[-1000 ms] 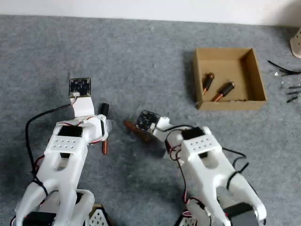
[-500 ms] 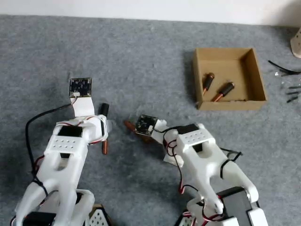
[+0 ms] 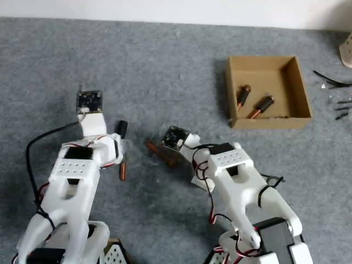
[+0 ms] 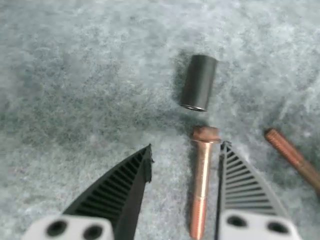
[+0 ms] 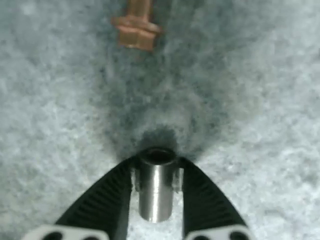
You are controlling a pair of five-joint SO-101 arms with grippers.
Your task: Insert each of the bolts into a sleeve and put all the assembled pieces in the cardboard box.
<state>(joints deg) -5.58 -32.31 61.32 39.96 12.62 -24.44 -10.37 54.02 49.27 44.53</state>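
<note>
Coppery metal bolt [image 4: 202,185] and matt black sleeve [image 4: 199,82] rest on rough grey cloth [image 4: 75,75].

Both white, the left arm [image 3: 74,176] is trailing a black cable [image 3: 31,157], the right arm [image 3: 236,170] red and black wires [image 3: 202,171]; the left end effector [image 4: 187,146] and right end effector [image 5: 157,162] are showing black ribbed fingers [image 4: 120,192].

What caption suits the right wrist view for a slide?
Right gripper clamps a metal sleeve; a copper bolt lies ahead on the grey carpet.
</note>
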